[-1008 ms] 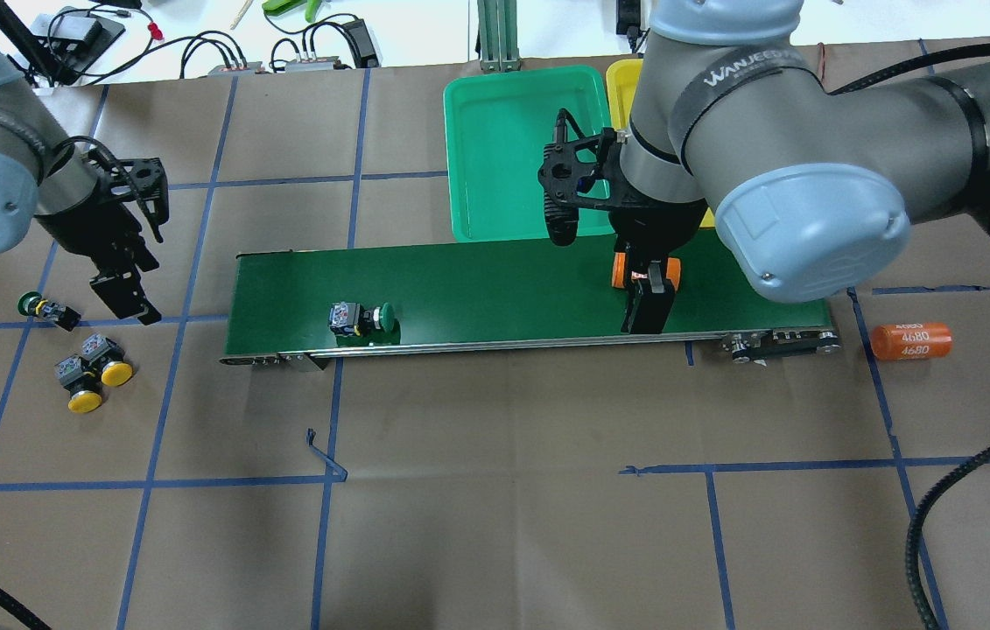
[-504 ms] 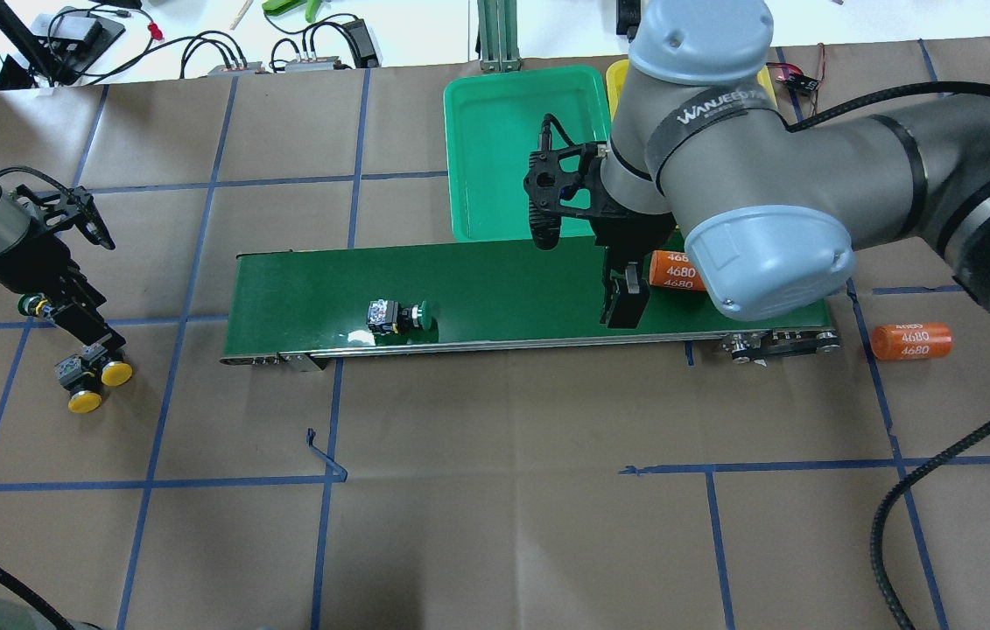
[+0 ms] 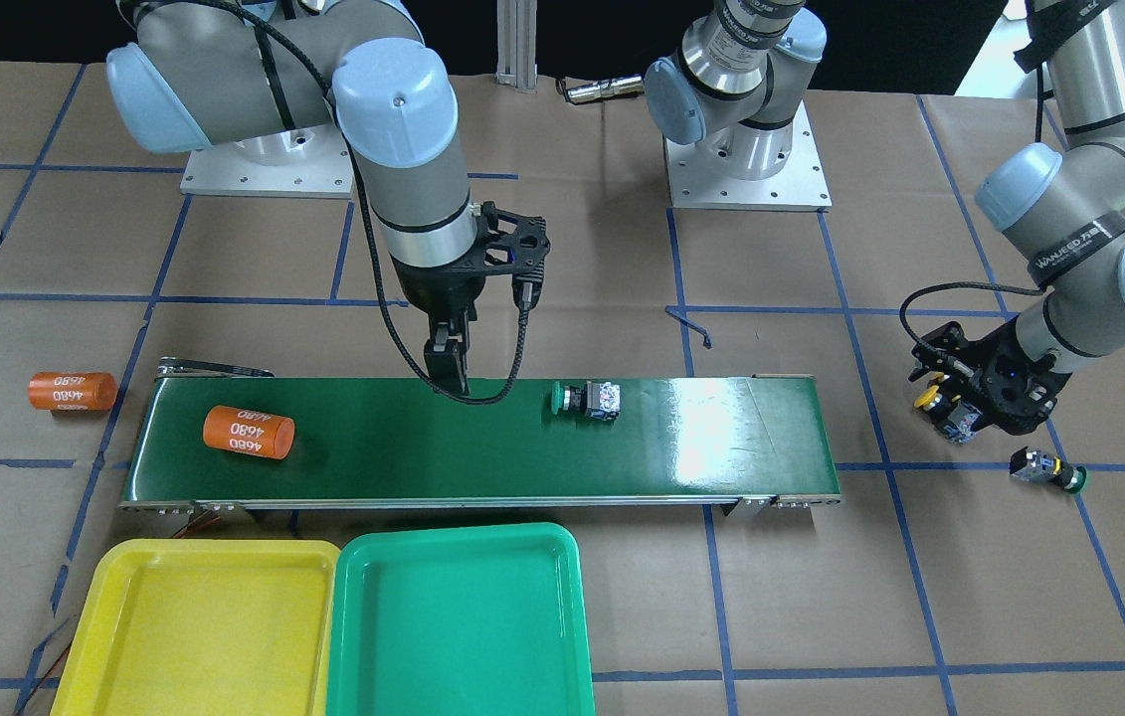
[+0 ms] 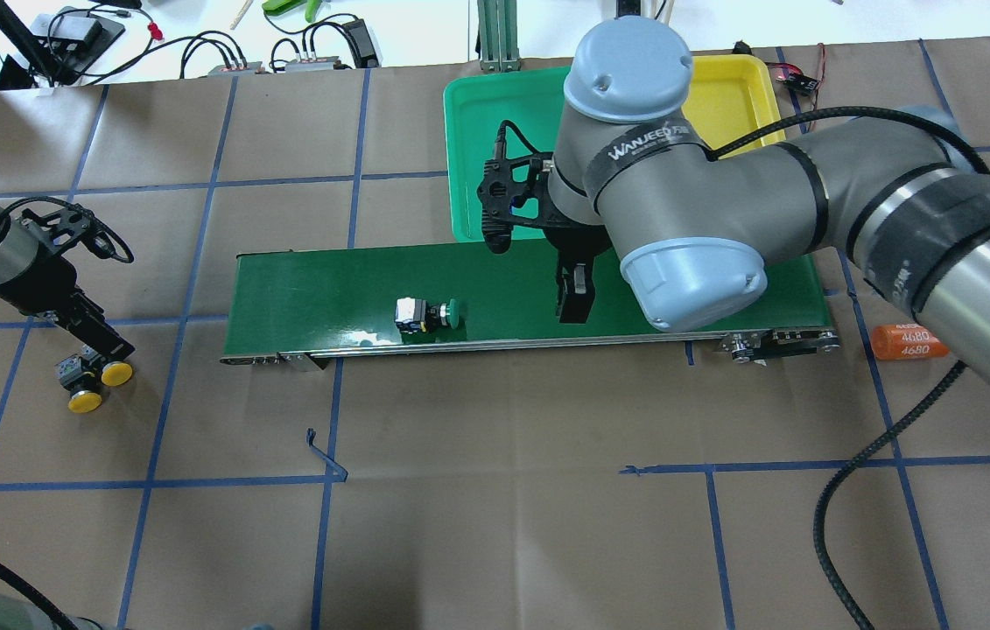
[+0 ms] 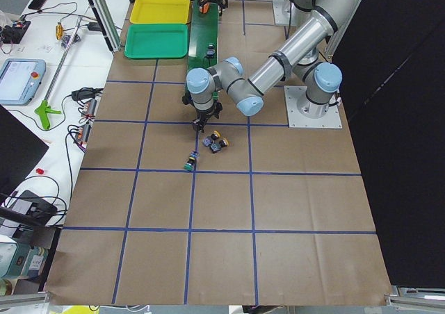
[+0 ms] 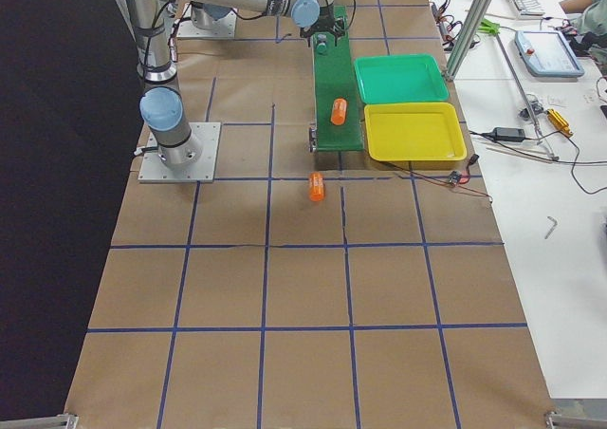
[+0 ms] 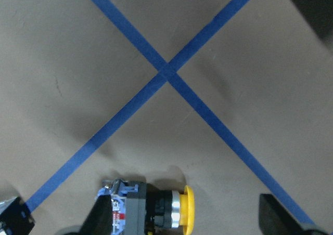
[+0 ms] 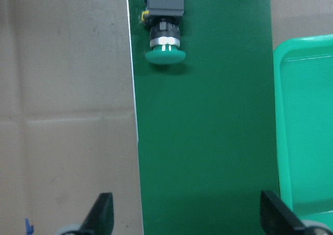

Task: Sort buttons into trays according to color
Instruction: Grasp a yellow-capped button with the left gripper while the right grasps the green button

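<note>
1. Right end effector [image 4: 572, 302]: fingers spread, empty, above conveyor belt [image 4: 311, 280] at frame centre; green button [image 4: 429, 315] lies on belt, frame-left of it.
2. Left end effector [image 4: 109, 346]: fingers spread above yellow button [image 7: 156, 210], left frame edge, on counter [image 4: 495, 525].

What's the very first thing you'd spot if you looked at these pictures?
The long dark green conveyor belt across the middle of the brown paper-covered table catches the eye first. A small green-capped push button and an orange cylinder marked 4680 lie on it. Beside the belt, on the side away from the robot, a bright yellow square plastic tray and a green square plastic tray sit side by side, both empty.
</note>
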